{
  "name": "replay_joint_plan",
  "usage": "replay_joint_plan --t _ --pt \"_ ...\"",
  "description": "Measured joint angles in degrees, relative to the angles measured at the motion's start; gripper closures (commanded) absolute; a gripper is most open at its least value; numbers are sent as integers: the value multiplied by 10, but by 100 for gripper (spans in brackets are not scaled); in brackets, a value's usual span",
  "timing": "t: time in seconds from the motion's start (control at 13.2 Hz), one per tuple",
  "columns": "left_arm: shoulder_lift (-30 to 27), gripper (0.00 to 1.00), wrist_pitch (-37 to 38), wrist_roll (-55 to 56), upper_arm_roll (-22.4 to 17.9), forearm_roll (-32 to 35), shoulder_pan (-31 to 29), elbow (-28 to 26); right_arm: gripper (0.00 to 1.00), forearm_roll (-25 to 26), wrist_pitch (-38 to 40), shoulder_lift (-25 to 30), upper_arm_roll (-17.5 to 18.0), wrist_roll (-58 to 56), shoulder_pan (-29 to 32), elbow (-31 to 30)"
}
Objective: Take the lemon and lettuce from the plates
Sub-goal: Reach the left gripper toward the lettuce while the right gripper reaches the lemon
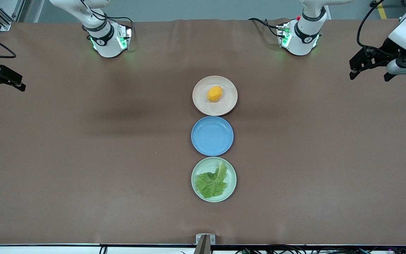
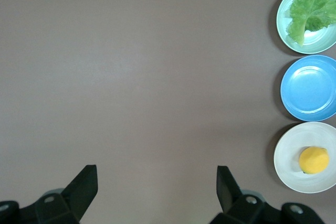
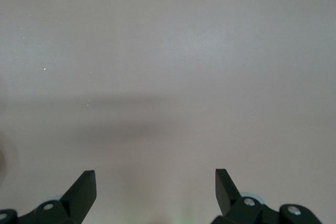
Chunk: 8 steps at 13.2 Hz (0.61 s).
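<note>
Nearest the front camera you are seeing the lettuce (image 1: 211,182) lying flat in the mint green plate (image 1: 232,176), then an empty blue plate (image 1: 212,135), then the lemon (image 1: 214,94) sitting in the beige plate (image 1: 224,106) nearest the bases; all three are lining up mid-table (image 1: 83,158), likely so either arm can reach. Both arms are waiting wide of the row: left tool (image 1: 370,68) is hanging spread and empty over its table end, right tool (image 3: 155,190) likewise parted, gripping nothing.
</note>
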<state>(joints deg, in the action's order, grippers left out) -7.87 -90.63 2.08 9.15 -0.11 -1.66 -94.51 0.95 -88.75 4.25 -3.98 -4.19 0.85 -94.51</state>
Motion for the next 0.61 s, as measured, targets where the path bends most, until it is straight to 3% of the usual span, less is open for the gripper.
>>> replay_joint_plan --t 0.38,0.61 --pt "6 0 0 0 0 0 0 2 0 -11 -5 0 0 0 0 0" --pt "59 0 -1 0 4 -1 9 31 0 -20 -4 0 0 0 1 -1"
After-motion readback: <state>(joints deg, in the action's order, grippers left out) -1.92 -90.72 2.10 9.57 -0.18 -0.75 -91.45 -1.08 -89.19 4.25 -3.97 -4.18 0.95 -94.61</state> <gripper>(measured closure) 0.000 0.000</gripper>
